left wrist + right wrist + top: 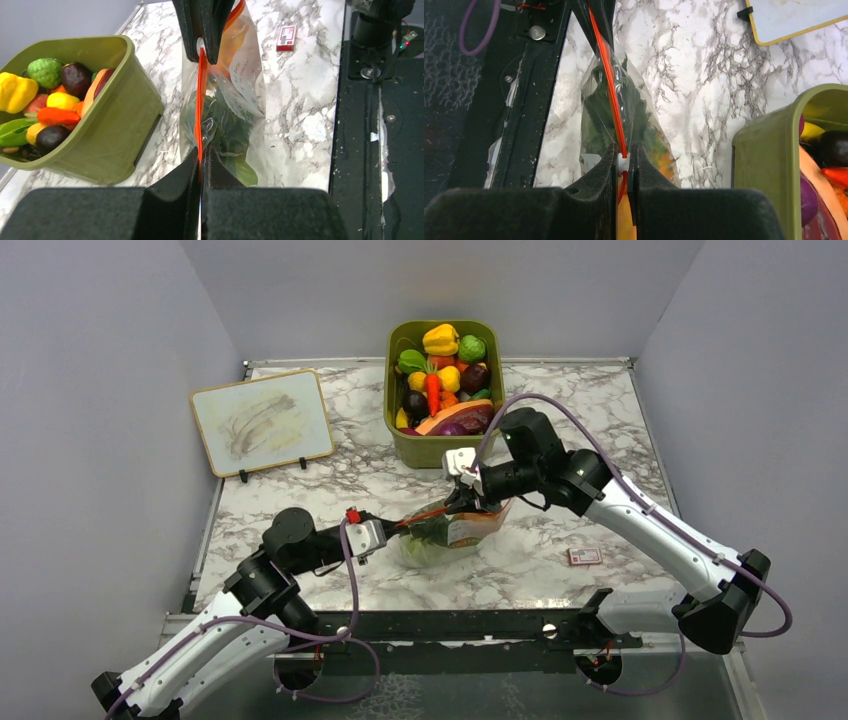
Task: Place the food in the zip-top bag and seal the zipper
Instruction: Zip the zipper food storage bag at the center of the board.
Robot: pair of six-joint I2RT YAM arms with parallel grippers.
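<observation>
Two end effectors hold one thin strip between them. The left end effector (201, 161) has its fingers pressed narrow on the orange-red zipper (201, 100) at one end of the bag's mouth. The right end effector (623, 160) is closed in the same way on the other end. A small white piece (622, 162) sits between its fingers; it may be a slider, but we cannot be sure. The zipper runs straight and tight from one grip to the other. Below it hangs the clear zip-top bag (240, 105), and its bottom appears to rest on the marble desk (300, 500), just in front of the olive-green bin (445, 448).

Inside the bag we see the food (227, 125) as dark green leafy shapes low down and an orange shape nearer to the right end effector. We cannot count the pieces through the crinkled plastic. We judge that the filling is done or nearly done, and that the sealing is the step in hand. The strip looks like one single line, but the pictures do not show whether it is locked along all its length.

About writing: the bag carries a white label (247, 75) with thin lines of text, too blurred to read. A small red and white card (584, 556) lies on the desk, well apart to the right, and its print is too small. The whiteboard (262, 422) shows only grey smears.
</observation>
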